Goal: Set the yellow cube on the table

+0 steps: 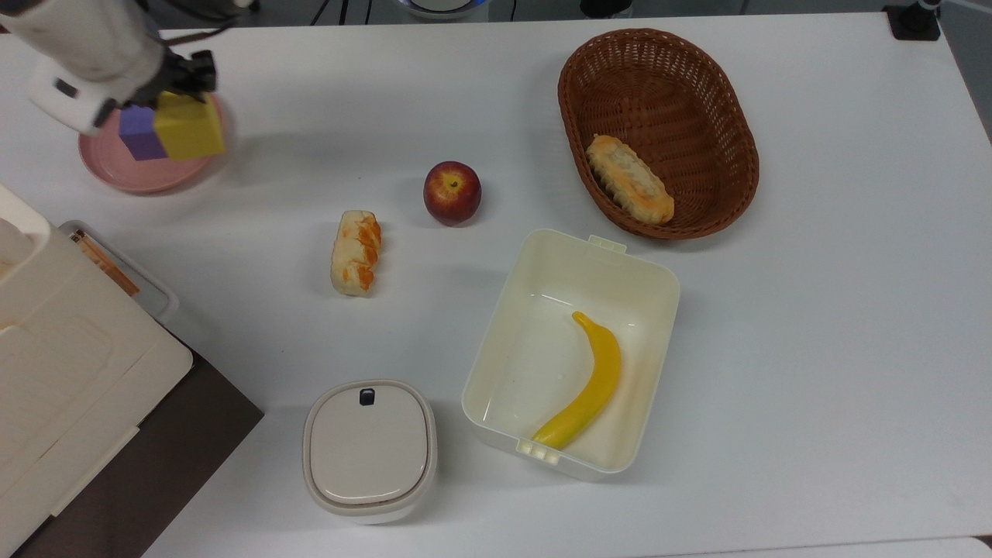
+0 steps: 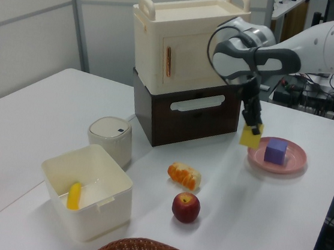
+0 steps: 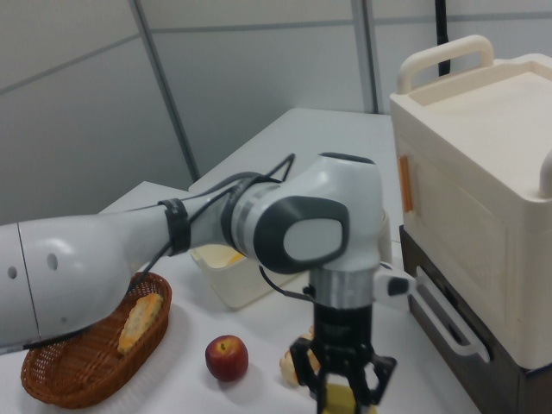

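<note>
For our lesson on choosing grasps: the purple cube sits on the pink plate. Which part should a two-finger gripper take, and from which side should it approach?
Grip the purple cube across two opposite flat side faces, coming straight down from above. It sits upright with parallel sides, and the pink plate has a raised rim that would likely hinder a sideways approach. The top is free: the gripper holds the yellow cube off to the side.

a lab: partition walls (image 2: 34, 19), white table (image 1: 814, 310).

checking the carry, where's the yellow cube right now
The yellow cube is held in the gripper, in the air at the top view's upper left, over the pink plate's right rim beside the purple cube.
</note>
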You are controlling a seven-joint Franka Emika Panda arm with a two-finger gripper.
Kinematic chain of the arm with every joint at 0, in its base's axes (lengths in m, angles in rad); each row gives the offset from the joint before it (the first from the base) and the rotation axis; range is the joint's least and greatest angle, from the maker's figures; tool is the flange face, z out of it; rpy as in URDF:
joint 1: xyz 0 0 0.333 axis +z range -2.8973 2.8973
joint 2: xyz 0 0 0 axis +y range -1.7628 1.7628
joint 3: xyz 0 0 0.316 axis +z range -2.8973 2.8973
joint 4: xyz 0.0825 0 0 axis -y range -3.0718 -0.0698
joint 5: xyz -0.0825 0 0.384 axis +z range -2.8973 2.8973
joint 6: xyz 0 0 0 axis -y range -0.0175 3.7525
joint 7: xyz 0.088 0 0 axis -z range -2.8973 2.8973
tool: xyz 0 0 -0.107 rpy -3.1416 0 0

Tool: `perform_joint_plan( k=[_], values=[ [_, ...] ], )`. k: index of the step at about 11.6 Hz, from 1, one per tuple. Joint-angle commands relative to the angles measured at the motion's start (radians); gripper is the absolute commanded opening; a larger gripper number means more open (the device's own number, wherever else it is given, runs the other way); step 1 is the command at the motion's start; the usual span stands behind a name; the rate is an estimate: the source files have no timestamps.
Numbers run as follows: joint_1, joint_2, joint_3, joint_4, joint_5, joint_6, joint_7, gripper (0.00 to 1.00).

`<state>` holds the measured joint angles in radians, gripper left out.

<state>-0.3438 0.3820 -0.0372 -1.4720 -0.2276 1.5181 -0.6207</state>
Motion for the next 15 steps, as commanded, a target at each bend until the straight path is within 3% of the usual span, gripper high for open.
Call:
perform_joint_plan(
  k=[1, 4, 5, 6, 12, 15],
  values=[
    [0.104, -0.017, -0.006, -0.014, 0.045, -0.042, 0.038, 0.55],
    [0.202, -0.018, -0.006, -0.01, 0.067, -0.103, 0.078, 0.64],
    [0.227, -0.02, -0.006, -0.008, 0.067, -0.125, 0.087, 0.85],
    [0.25, -0.02, -0.007, -0.005, 0.067, -0.127, 0.122, 1.0],
    [0.293, -0.089, -0.007, 0.036, 0.073, -0.128, 0.15, 1.0],
    [0.307, -0.097, -0.007, 0.102, 0.065, -0.101, 0.277, 1.0]
  ],
)
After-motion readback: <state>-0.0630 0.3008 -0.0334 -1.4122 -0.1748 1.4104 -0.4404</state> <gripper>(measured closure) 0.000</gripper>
